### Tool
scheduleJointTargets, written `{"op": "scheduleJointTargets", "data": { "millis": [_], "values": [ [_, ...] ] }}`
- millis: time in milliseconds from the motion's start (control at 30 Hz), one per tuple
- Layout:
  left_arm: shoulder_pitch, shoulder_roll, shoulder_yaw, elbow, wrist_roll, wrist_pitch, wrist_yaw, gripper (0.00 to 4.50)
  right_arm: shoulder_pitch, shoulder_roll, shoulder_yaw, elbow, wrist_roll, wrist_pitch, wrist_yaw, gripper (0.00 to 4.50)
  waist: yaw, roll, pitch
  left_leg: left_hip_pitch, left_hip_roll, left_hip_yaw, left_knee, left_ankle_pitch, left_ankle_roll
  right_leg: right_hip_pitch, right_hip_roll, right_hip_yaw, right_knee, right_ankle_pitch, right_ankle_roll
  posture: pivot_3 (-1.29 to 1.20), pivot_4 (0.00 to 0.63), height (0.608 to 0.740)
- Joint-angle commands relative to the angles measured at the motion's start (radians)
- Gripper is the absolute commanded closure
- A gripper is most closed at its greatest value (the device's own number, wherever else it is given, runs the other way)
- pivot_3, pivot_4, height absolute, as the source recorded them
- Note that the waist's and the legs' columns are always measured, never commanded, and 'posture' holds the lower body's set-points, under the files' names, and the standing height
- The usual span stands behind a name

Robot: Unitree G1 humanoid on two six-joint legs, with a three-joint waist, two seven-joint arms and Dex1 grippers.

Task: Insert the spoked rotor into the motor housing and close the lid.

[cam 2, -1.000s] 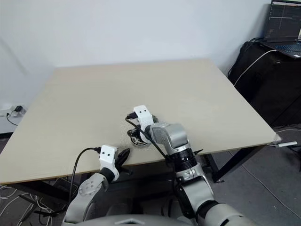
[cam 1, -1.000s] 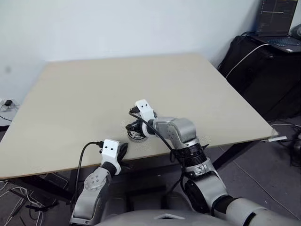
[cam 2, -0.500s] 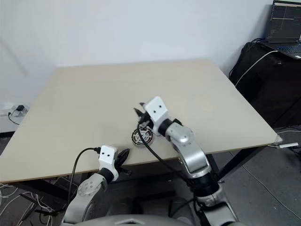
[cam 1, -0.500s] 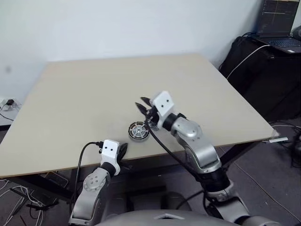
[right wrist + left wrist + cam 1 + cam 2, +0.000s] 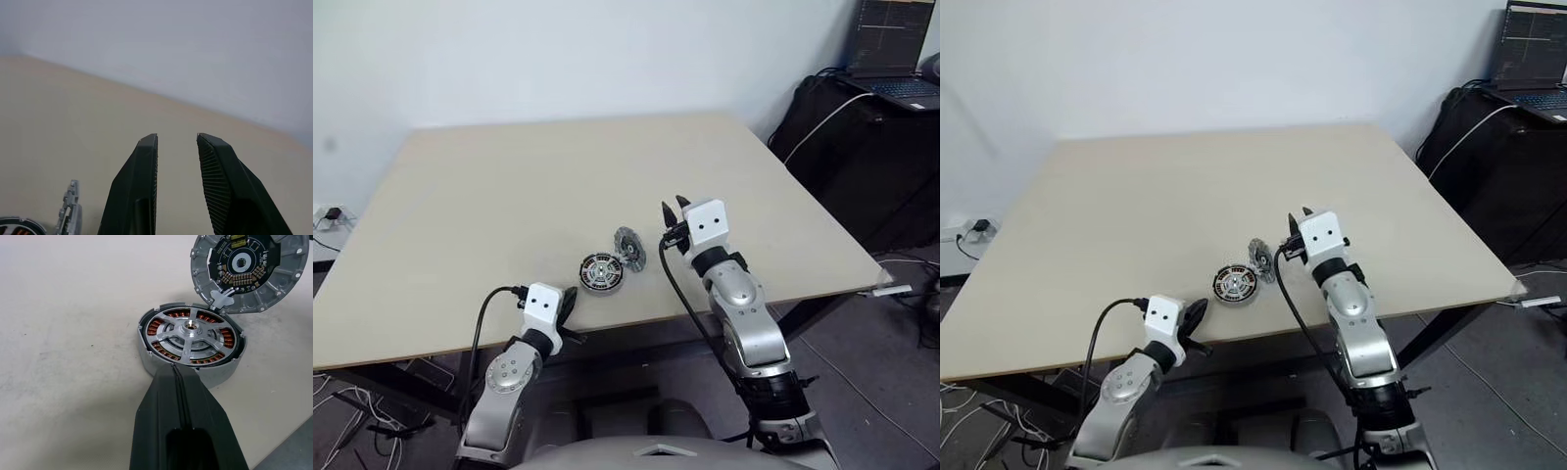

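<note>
1. The spoked rotor [image 5: 190, 334] is sitting inside the motor housing [image 5: 161, 366], its silver spokes lying over the copper windings, just ahead of the left gripper's tips.
2. The lid [image 5: 242, 271] is standing tilted just beyond the housing, leaning with its circuit-board face showing toward the left gripper and its lower rim close to the housing's far edge.
3. The left gripper [image 5: 175, 369] is hovering at the table's [image 5: 509, 196] near edge with its jaws pressed together, holding nothing.
4. The right gripper [image 5: 177, 142] is hanging above the table with its jaws narrowly parted and empty; the lid is sitting off to its left, apart from it.
</note>
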Motion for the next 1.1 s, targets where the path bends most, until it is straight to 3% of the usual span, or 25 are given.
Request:
{"op": "scheduleJointTargets", "data": {
  "millis": [33,333,567,833,1100],
  "values": [
    [-0.018,0.003,-0.007,-0.011,0.003,-0.018,-0.006,4.5,-0.009,0.0,-0.022,-0.035,-0.003,0.011,-0.015,3.13,0.001,0.0,0.0,0.0,0.0,0.0,0.0,0.0,0.0,0.0,0.0,0.0,0.0,0.0,0.0,0.0,0.0,0.74],
    [-0.011,0.006,-0.009,-0.014,0.002,-0.019,-0.002,4.5,-0.028,-0.004,-0.026,-0.008,-0.013,0.035,-0.01,3.13,0.002,0.0,0.0,0.001,0.0,0.0,0.0,0.0,0.0,0.001,0.0,0.0,0.0,0.0,0.0,0.0,0.0,0.74],
    [-0.007,0.007,-0.008,-0.016,0.001,-0.011,0.0,4.5,-0.047,-0.058,0.05,0.073,-0.112,0.244,0.012,3.13,0.003,0.0,0.0,0.003,0.0,0.0,0.0,0.0,0.0,0.003,0.0,0.0,0.0,0.0,0.0,0.0,0.0,0.74],
    [-0.011,0.007,-0.014,-0.01,0.0,-0.002,-0.002,4.5,-0.116,0.0,0.099,0.205,-0.14,0.289,-0.02,3.13,-0.002,0.0,0.0,0.004,0.0,0.0,0.0,0.0,0.0,0.004,0.0,0.0,0.001,0.0,0.0,0.0,0.0,0.74],
    [-0.001,0.01,-0.009,-0.017,-0.002,0.007,0.0,4.5,-0.127,-0.01,0.178,0.089,-0.059,0.472,0.192,3.13,0.001,0.0,0.0,0.004,0.0,0.0,0.0,0.0,0.0,0.004,0.0,0.0,0.0,0.0,0.0,0.0,0.0,0.74]
  ]
}}
